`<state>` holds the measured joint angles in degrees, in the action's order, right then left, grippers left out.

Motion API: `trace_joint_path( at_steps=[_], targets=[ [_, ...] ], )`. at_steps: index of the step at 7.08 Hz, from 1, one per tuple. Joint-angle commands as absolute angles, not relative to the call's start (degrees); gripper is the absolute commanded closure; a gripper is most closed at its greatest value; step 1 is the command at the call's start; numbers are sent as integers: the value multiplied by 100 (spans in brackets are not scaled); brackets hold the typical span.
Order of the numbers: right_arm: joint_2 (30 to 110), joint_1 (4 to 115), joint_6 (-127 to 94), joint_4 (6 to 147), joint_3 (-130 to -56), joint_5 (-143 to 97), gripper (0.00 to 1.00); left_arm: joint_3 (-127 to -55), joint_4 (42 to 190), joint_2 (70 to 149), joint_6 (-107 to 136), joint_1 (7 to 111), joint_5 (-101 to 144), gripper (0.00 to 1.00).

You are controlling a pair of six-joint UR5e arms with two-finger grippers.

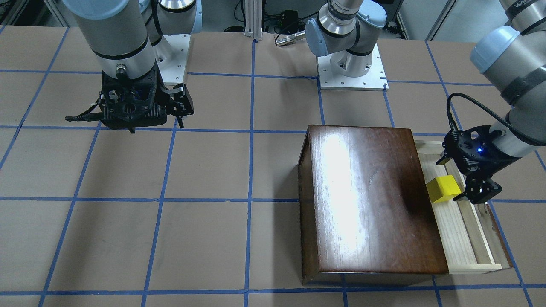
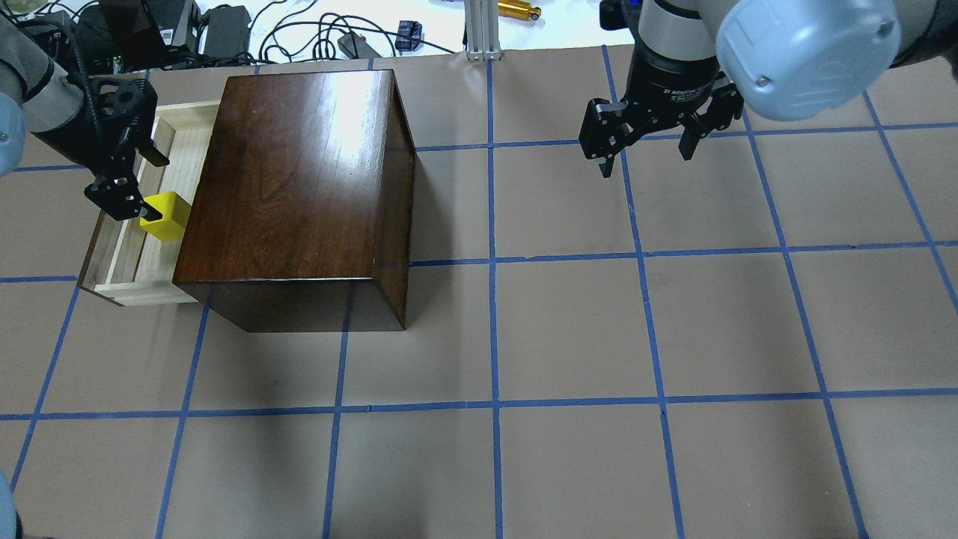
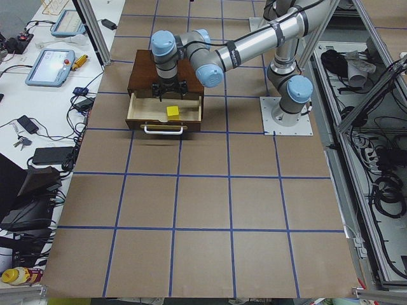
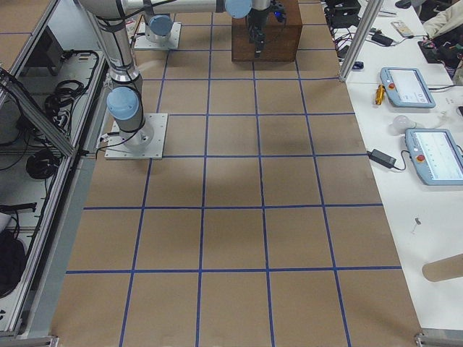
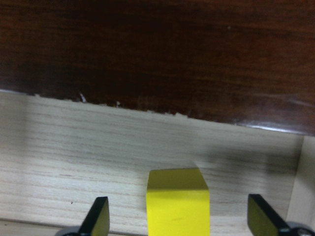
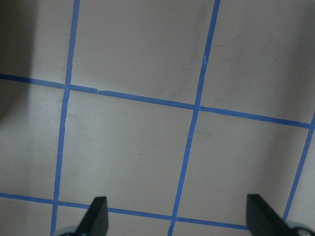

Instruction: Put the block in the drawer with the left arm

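We see the cabinet (image 1: 367, 200) in glossy dark wood. Beside it, the drawer (image 1: 458, 238) is pale, matt bare wood; the block (image 1: 443, 189) in it smooth matt yellow; the table (image 1: 204, 166) under it dull brown, paper-like.

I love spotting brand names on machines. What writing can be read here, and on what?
"2F Adaptive", on the black wrist of the right claw; the line under it is too blurred.
"WA", cut off, on the left arm.
Nothing else is legible.

One block (image 2: 166, 217), one drawer (image 2: 138, 258), one cabinet (image 2: 292, 172) and two pincers (image 2: 150, 187) (image 2: 645, 159).
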<state>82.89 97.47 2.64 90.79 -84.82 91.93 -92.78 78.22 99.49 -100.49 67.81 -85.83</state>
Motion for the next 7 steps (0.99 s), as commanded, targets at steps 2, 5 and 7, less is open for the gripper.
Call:
trace_joint_path(
  at_steps=[2, 5, 7],
  targets=[
    [8288, 9747, 272, 9079, -8481, 9193, 0, -9281, 8821, 8941, -8337, 6925, -8604, 0],
    [8288, 9747, 264, 9079, -8481, 9185, 0, -9308, 9009, 8684, -5190, 7626, -8648, 0],
    [8288, 9747, 272, 9079, -8481, 9193, 0, -9185, 8851, 8780, -3154, 8241, -8657, 0]
  ],
)
